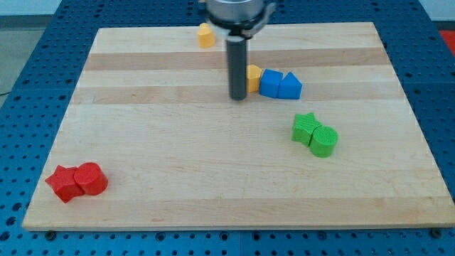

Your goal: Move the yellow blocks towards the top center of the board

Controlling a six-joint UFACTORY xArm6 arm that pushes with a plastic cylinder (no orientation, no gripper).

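One yellow block (205, 35) sits near the view's top edge of the wooden board (213, 163), a little left of centre. A second yellow block (253, 77) lies right of centre, partly hidden behind my rod, touching a blue block (270, 83). My tip (237, 97) rests on the board just left of and slightly below that second yellow block, very close to it; I cannot tell if they touch.
A blue triangular block (289, 87) touches the blue block's right side. A green star block (306, 126) and a green cylinder (323, 141) sit together at the right. A red star block (64, 183) and a red cylinder (91, 178) sit at the bottom left.
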